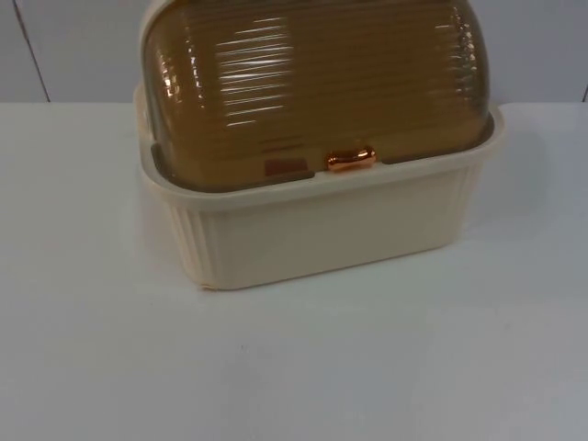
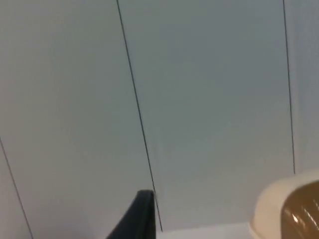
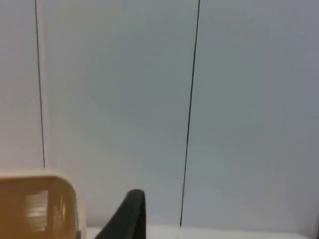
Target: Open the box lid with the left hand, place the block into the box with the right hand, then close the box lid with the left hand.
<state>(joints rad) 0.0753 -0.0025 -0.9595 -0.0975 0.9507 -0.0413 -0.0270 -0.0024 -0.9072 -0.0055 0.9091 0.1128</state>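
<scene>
Box (image 1: 312,230) sits mid-counter (image 1: 294,367) from above, amber lid (image 1: 312,83) down, copper handle (image 1: 351,159) at its front rim; a reddish block (image 1: 286,167) seems already inside, so check first. Your left tool (image 2: 142,216) faces the partition wall (image 2: 199,99); its spread, you cannot tell. Your right tool (image 3: 129,214) likewise. Approaching blind, you risk shoving the box.

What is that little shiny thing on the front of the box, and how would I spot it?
A cream ribbed box stands on the white table, shut under a domed amber see-through lid. At the lid's front lower edge sits the handle, a small copper-coloured knob, the only glossy metallic piece.
</scene>
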